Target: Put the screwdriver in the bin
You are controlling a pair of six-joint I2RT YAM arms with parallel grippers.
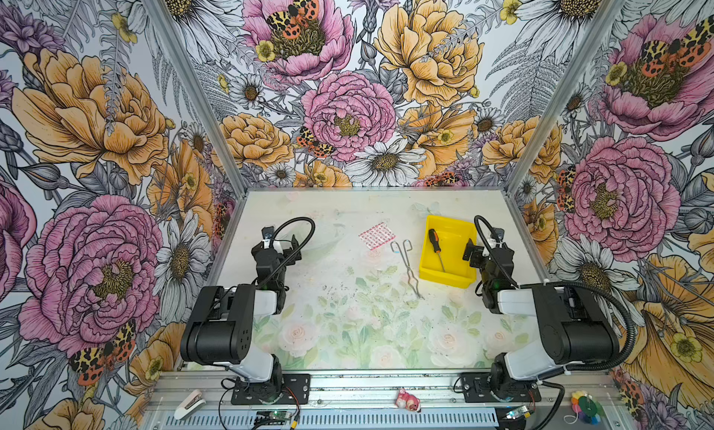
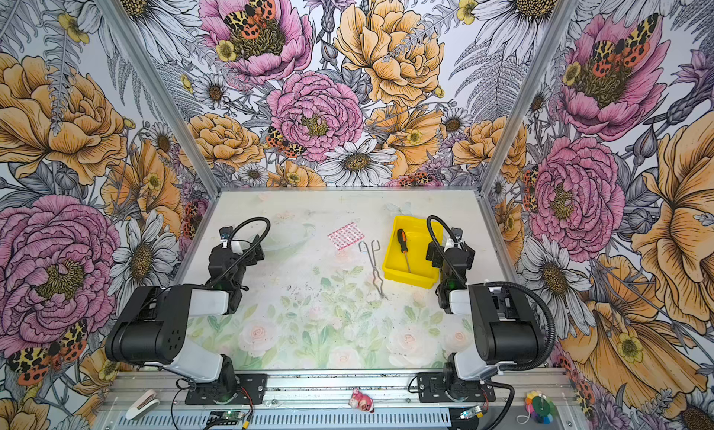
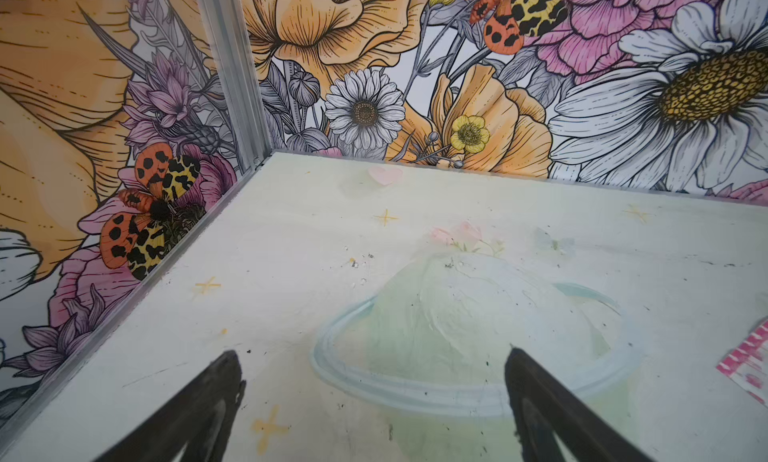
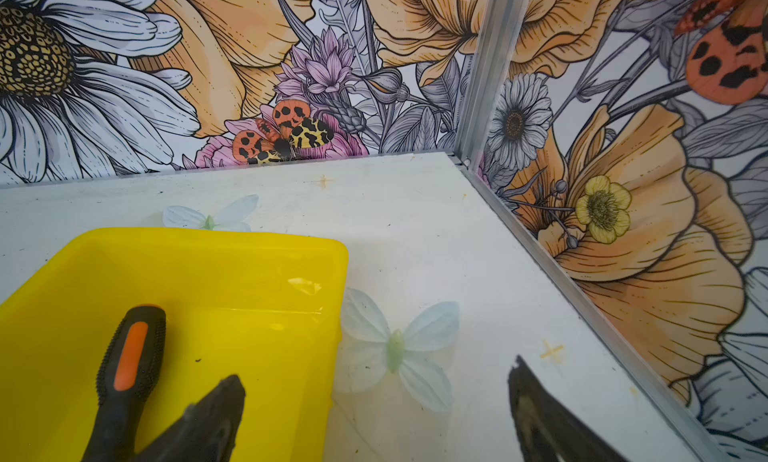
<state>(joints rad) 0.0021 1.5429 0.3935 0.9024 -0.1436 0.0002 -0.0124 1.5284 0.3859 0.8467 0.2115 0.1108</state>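
Note:
The screwdriver (image 1: 436, 250) (image 2: 403, 250), with a black and orange handle (image 4: 129, 364) and a thin silver shaft, lies inside the yellow bin (image 1: 448, 283) (image 2: 409, 282) (image 4: 208, 248) at the back right of the table. My right gripper (image 1: 486, 250) (image 2: 450, 254) (image 4: 376, 372) is open and empty. It straddles the bin's right wall, with one finger over the bin floor and the other over the table. My left gripper (image 1: 276, 246) (image 2: 235, 250) (image 3: 372, 354) stands open and empty at the back left, far from both.
Thin silver wire tongs (image 1: 409, 265) (image 2: 376, 265) lie just left of the bin. A pink-patterned packet (image 1: 376, 235) (image 2: 345, 235) (image 3: 748, 368) lies behind them. The enclosure walls stand close behind and beside both grippers. Small items sit on the front rail.

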